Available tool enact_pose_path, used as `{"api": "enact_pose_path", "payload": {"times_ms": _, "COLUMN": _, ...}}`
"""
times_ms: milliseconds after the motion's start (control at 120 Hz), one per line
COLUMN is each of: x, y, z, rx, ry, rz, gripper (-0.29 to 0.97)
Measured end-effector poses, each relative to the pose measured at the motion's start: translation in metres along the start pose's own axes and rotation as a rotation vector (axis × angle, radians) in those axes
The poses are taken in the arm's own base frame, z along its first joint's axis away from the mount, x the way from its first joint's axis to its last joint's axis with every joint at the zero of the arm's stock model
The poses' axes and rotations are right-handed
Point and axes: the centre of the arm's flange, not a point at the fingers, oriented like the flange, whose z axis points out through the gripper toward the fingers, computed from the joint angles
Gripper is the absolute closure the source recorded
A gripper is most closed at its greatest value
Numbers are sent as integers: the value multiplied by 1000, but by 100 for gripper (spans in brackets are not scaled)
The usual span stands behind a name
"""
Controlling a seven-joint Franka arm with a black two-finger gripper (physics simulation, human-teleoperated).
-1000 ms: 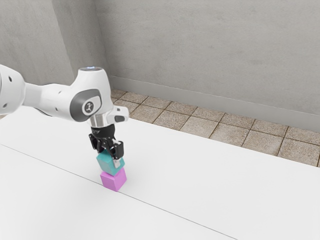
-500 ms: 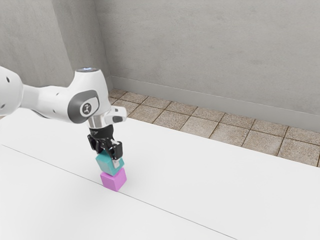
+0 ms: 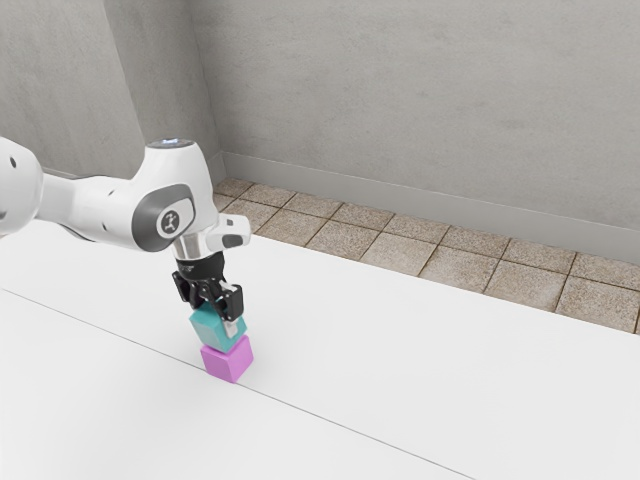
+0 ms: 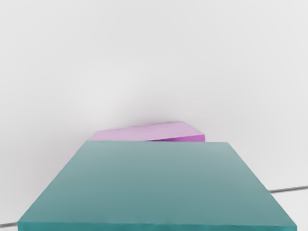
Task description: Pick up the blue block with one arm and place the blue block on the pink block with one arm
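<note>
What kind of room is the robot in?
Probably a bare test room, drawn by a computer: a big white table, plain grey walls and a brown tiled floor.

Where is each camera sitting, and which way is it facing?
Exterior view: set off to the arm's side, above table height, looking down across the table; the white arm and gripper come in from the exterior view's left.
Wrist view: mounted on the hand, looking down and forward past the blue block just under it to the pink block.
Shared: both show the blue block over the pink block on the white table.
</note>
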Motion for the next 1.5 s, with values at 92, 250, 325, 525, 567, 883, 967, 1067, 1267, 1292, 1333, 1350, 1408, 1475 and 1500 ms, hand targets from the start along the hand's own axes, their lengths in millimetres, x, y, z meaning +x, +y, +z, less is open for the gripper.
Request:
{"api": "enact_pose_path", "payload": {"times_ms": 92, "x": -1, "y": 0, "z": 1, "rx": 1, "ry": 1, "rz": -3, "gripper": 29}}
{"api": "enact_pose_path", "payload": {"times_ms": 250, "x": -3, "y": 0, "z": 1, "rx": 2, "ry": 5, "rz": -6, "gripper": 29}}
{"api": "enact_pose_path", "payload": {"times_ms": 325, "x": -3, "y": 0, "z": 1, "rx": 2, "ry": 7, "rz": -8, "gripper": 29}}
{"api": "enact_pose_path", "payload": {"times_ms": 525, "x": -3, "y": -7, "z": 1, "rx": -2, "ry": 11, "rz": -27, "gripper": 29}}
{"api": "enact_pose_path", "payload": {"times_ms": 567, "x": -3, "y": -8, "z": 1, "rx": -2, "ry": 11, "rz": -29, "gripper": 29}}
{"api": "enact_pose_path", "payload": {"times_ms": 883, "x": -3, "y": -6, "z": 1, "rx": -3, "ry": 11, "rz": -35, "gripper": 29}}
{"api": "enact_pose_path", "payload": {"times_ms": 967, "x": -3, "y": -6, "z": 1, "rx": -3, "ry": 10, "rz": -39, "gripper": 29}}
{"api": "enact_pose_path", "payload": {"times_ms": 1067, "x": -3, "y": -5, "z": 2, "rx": -4, "ry": 9, "rz": -42, "gripper": 29}}
{"api": "enact_pose_path", "payload": {"times_ms": 1267, "x": -3, "y": -5, "z": 4, "rx": -4, "ry": 5, "rz": -47, "gripper": 29}}
{"api": "enact_pose_path", "payload": {"times_ms": 1292, "x": -3, "y": -4, "z": 4, "rx": -5, "ry": 5, "rz": -47, "gripper": 29}}
{"api": "enact_pose_path", "payload": {"times_ms": 1333, "x": -2, "y": -3, "z": 4, "rx": -5, "ry": 4, "rz": -46, "gripper": 29}}
{"api": "enact_pose_path", "payload": {"times_ms": 1350, "x": -2, "y": -3, "z": 4, "rx": -5, "ry": 4, "rz": -46, "gripper": 29}}
{"api": "enact_pose_path", "payload": {"times_ms": 1408, "x": -2, "y": -2, "z": 5, "rx": -5, "ry": 4, "rz": -46, "gripper": 29}}
{"api": "enact_pose_path", "payload": {"times_ms": 1475, "x": -2, "y": -2, "z": 4, "rx": -6, "ry": 3, "rz": -46, "gripper": 24}}
{"api": "enact_pose_path", "payload": {"times_ms": 1500, "x": -2, "y": -2, "z": 4, "rx": -6, "ry": 3, "rz": -46, "gripper": 22}}
